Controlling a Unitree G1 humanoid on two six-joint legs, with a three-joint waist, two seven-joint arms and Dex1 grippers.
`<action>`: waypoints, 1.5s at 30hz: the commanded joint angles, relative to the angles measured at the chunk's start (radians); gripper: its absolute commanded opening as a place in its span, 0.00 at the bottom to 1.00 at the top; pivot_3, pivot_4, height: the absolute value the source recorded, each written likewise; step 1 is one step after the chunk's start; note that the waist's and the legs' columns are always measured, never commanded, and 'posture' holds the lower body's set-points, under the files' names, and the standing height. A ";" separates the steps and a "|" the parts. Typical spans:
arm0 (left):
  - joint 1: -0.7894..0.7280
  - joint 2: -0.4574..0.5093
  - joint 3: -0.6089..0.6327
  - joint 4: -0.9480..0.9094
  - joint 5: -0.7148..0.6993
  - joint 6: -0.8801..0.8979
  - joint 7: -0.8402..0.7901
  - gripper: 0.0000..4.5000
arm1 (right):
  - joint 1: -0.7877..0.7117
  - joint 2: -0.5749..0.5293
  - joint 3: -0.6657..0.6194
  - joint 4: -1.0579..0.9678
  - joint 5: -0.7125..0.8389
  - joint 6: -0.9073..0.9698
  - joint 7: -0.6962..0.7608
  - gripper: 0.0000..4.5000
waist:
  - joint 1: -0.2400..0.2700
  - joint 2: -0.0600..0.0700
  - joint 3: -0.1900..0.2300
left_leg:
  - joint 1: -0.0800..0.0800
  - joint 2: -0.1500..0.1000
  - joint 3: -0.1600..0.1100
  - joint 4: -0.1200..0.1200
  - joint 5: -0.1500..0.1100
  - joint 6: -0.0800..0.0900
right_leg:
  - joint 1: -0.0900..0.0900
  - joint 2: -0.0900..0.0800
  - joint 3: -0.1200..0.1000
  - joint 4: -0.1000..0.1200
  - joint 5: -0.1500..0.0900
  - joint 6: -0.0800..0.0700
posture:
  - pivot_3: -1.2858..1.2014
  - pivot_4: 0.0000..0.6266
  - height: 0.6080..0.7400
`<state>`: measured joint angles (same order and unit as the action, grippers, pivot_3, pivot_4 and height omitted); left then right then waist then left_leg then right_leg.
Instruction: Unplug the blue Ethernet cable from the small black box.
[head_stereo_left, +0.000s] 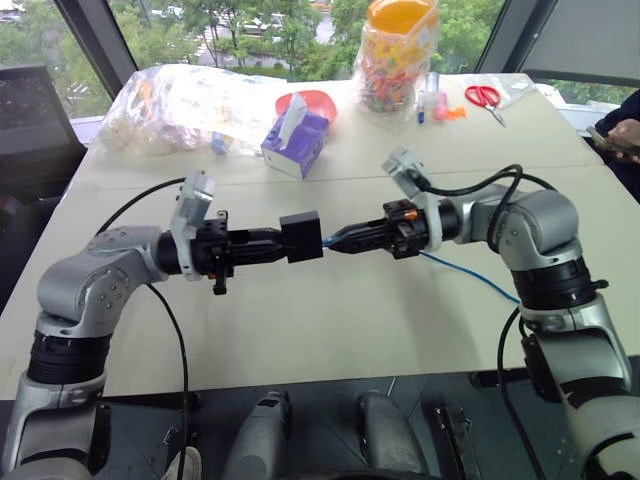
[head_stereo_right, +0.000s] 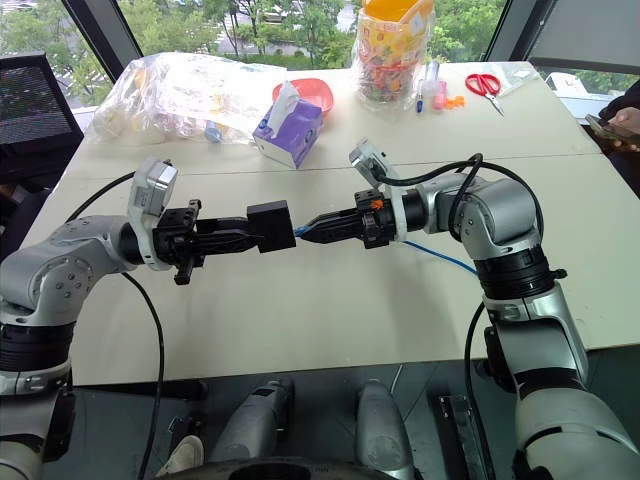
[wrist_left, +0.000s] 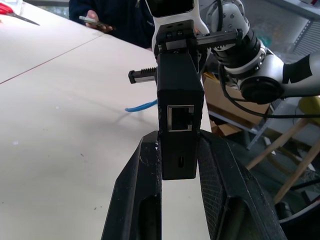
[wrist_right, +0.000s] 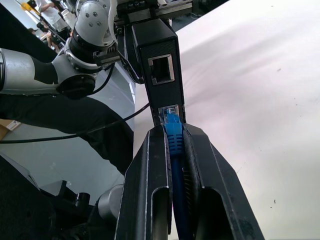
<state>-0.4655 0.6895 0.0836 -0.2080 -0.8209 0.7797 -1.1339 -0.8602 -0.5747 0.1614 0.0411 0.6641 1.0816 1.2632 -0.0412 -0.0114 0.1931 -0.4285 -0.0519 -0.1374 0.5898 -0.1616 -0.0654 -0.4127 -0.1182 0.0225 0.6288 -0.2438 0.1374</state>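
Black and matte, the small box (head_stereo_left: 301, 236) hangs in mid-air at the centre of the left eye view, above the pale table (head_stereo_left: 300, 330), pinched between the two fingers of the left gripper (head_stereo_left: 283, 243), which reaches in level from the left side of the frame. In the left wrist view the fingers (wrist_left: 145, 170) press against the box's two flat sides, closed as far as the box allows, and one empty port faces the camera.

The right gripper (head_stereo_left: 333, 241) comes in from the right of the frame, its tip just short of the box's right face. Its fingers (wrist_right: 150, 165) are closed tight on the blue cable (wrist_right: 173, 137), gripping it right behind the plug. In the right wrist view the plug's tip sits at the mouth of the lower port on the box; whether it is still seated or just out cannot be told. A second port above it is empty. From the gripper the cable trails away toward the lower right of the left eye view, lying in a thin blue line (head_stereo_left: 470, 275) across the table under the right arm.

Along the top of the frame stand a purple tissue box (head_stereo_left: 297, 140), a clear plastic bag (head_stereo_left: 180, 105), a jar with an orange lid (head_stereo_left: 398, 50) and red-handled scissors (head_stereo_left: 485, 98). A person's hand (head_stereo_left: 625, 135) shows at the right edge.
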 joint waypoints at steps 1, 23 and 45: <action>-0.041 -0.004 0.008 -0.034 -0.012 -0.024 -0.005 0.10 | -0.011 0.024 0.020 -0.051 0.030 0.011 0.003 0.01 | 0.000 0.000 0.000 | 0.000 0.000 0.000 0.000 0.000 0.000 | 0.000 0.000 0.000 0.000 0.000 0.000 | 0.52 0.24 0.91; -0.025 0.014 0.034 -0.036 -0.029 -0.013 0.005 0.10 | -0.100 -0.096 0.005 0.380 -0.094 -0.181 0.101 0.01 | 0.000 0.000 0.000 | 0.000 0.000 0.000 0.000 0.000 0.000 | 0.000 0.000 0.000 0.000 0.000 0.001 | 0.52 0.24 0.91; -0.058 0.008 0.023 -0.015 -0.020 -0.017 -0.014 0.10 | -0.020 -0.043 -0.027 -0.027 0.060 -0.019 0.004 0.48 | 0.002 -0.001 0.001 | -0.001 0.000 0.000 0.001 0.000 0.000 | -0.001 0.000 0.000 0.000 0.000 0.001 | 0.52 0.24 0.91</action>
<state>-0.5167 0.6958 0.0906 -0.1984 -0.8199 0.7710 -1.1406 -0.8459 -0.6232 0.1717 0.0418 0.6999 1.0628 1.2687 -0.0396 -0.0124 0.1939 -0.4299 -0.0520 -0.1372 0.5905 -0.1620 -0.0651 -0.4135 -0.1183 0.0225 0.6289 -0.2442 0.1381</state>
